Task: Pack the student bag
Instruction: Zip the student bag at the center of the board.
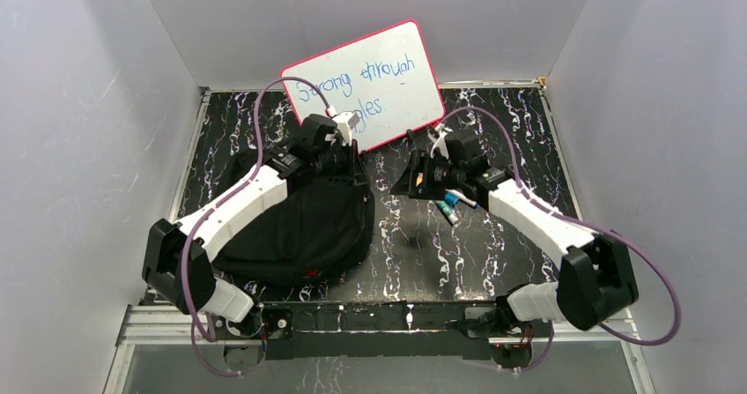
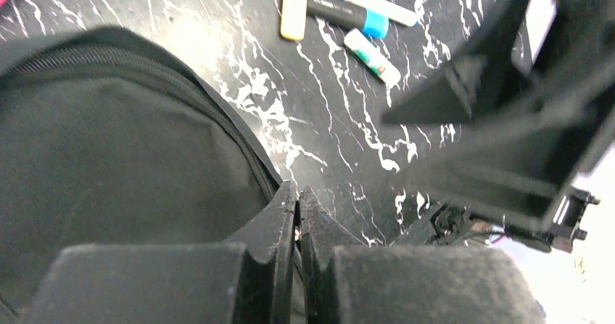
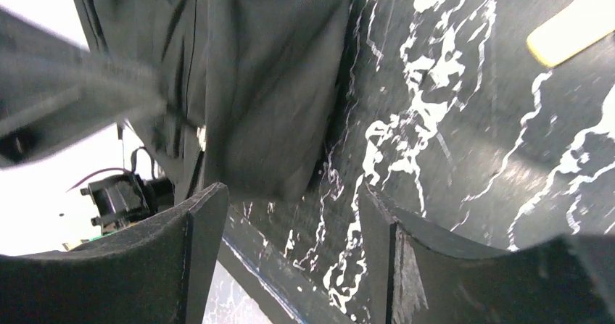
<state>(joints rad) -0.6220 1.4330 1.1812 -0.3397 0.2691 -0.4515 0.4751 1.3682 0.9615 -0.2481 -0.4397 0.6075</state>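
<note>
Left gripper (image 2: 299, 193) clenched at the student bag (image 2: 109, 143) rim, right gripper (image 3: 290, 201) spread and empty — we judge loading underway — next, fetch a marker (image 2: 344, 14) off the tabletop (image 2: 312, 106).

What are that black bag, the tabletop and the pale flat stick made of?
The student bag looks like soft matte woven fabric: it sags, creases and shows a zipper seam. The tabletop looks glossy black with white marble-like veins; stone or printed laminate, I cannot tell. The stick is smooth, pale yellow, perhaps wood or plastic.
</note>
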